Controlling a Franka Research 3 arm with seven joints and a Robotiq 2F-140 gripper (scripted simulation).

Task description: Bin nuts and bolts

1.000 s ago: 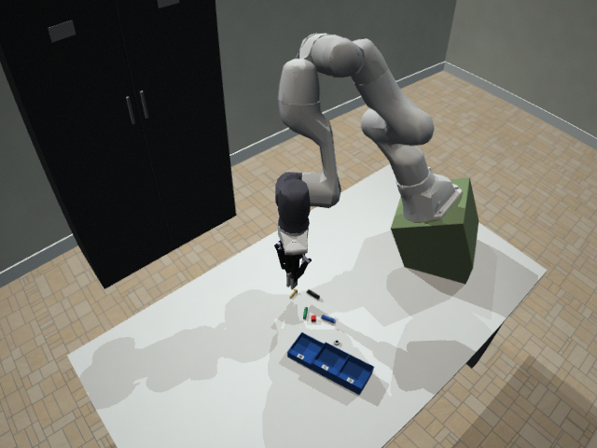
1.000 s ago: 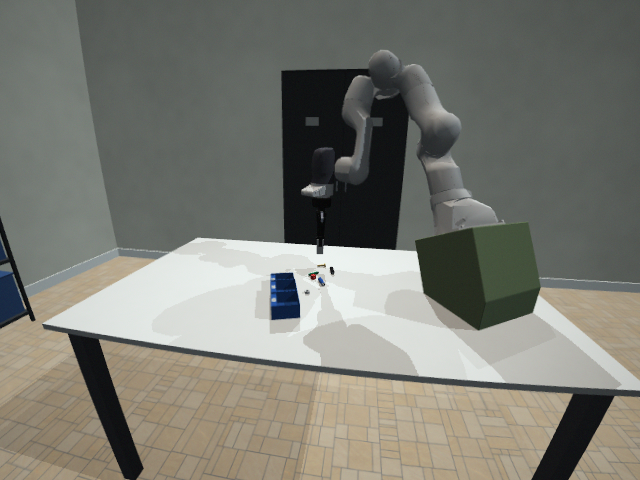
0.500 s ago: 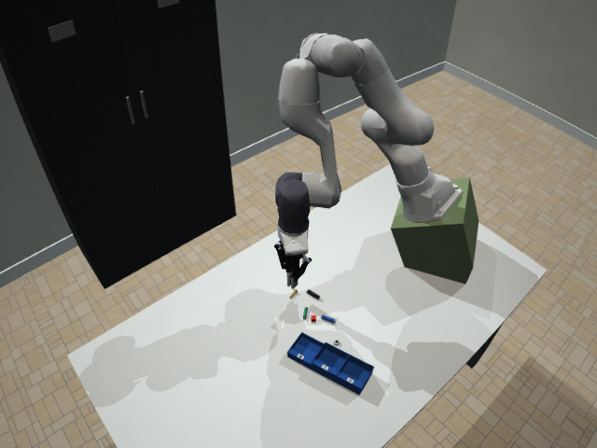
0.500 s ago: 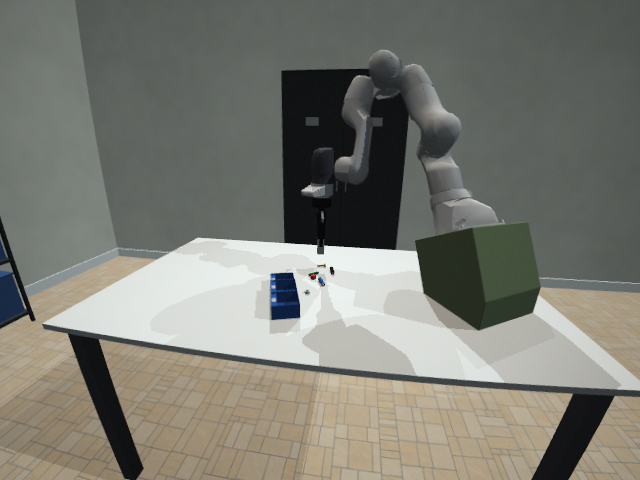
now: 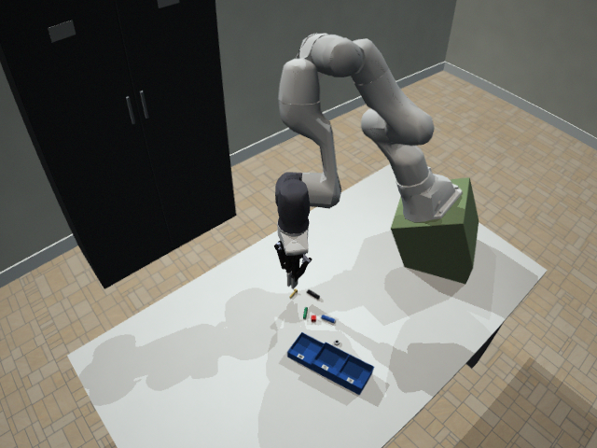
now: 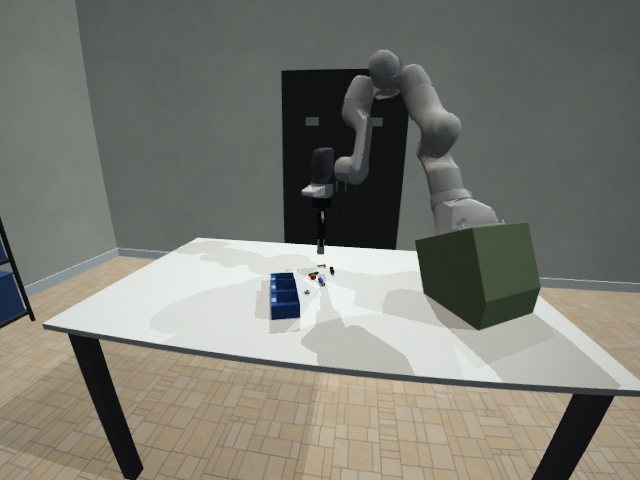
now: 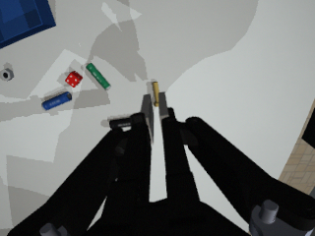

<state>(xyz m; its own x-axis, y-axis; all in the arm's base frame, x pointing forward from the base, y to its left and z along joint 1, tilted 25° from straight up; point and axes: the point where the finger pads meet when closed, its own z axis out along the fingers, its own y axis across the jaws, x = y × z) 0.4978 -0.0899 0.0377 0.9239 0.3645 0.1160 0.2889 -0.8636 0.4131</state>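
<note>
Hovering across the table from the blue bin tray (image 5: 365, 382) (image 6: 285, 312) (image 7: 47, 28), the gripper (image 5: 292, 285) (image 6: 320, 252) (image 7: 156, 103) has its fingers drawn narrow above the brass bolt (image 5: 293, 293) (image 6: 321, 265) (image 7: 156, 93). Between bolt and tray, rightward in the top view, lie a green cylinder (image 5: 305, 313) (image 6: 313, 273) (image 7: 98, 76), red die (image 5: 313, 318) (image 6: 313, 276) (image 7: 74, 79) and blue cylinder (image 5: 328, 318) (image 6: 321, 281) (image 7: 57, 100); the nut (image 5: 336, 343) (image 6: 306, 292) (image 7: 6, 75) sits just beside the tray.

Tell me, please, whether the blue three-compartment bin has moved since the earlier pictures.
No, the blue bin sits unmoved, judged against the green block.
</note>
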